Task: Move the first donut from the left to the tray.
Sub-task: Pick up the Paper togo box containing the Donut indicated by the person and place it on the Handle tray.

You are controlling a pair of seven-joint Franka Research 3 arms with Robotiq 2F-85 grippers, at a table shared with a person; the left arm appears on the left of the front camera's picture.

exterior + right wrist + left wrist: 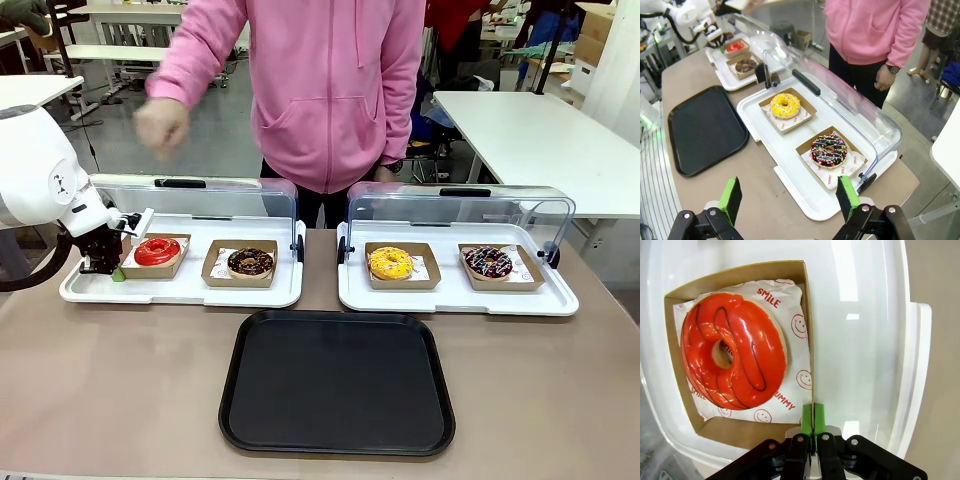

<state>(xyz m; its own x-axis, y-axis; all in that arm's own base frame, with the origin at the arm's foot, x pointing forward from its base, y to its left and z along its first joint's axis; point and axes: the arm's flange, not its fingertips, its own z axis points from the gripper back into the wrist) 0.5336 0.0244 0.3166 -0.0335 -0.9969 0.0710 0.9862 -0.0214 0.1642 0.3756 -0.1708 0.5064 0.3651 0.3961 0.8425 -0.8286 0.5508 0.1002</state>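
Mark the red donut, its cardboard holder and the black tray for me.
red donut (735,352), left wrist view, glazed top of the ring.
cardboard holder (808,310), left wrist view, its side wall.
black tray (338,385), front view, bare middle of its floor.

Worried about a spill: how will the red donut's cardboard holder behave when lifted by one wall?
The brown cardboard holder looks thin, so it may flex and sag away from the left gripper, shut on one wall. The red donut sits loose on paper; its glossy glaze looks smearable, and tilting could slide it.

Left arm (40,180): white rounded casing, black cable. Grippers: black, green pads (730,196). Person (335,90): pink hooded sweatshirt, wristwatch (893,69).
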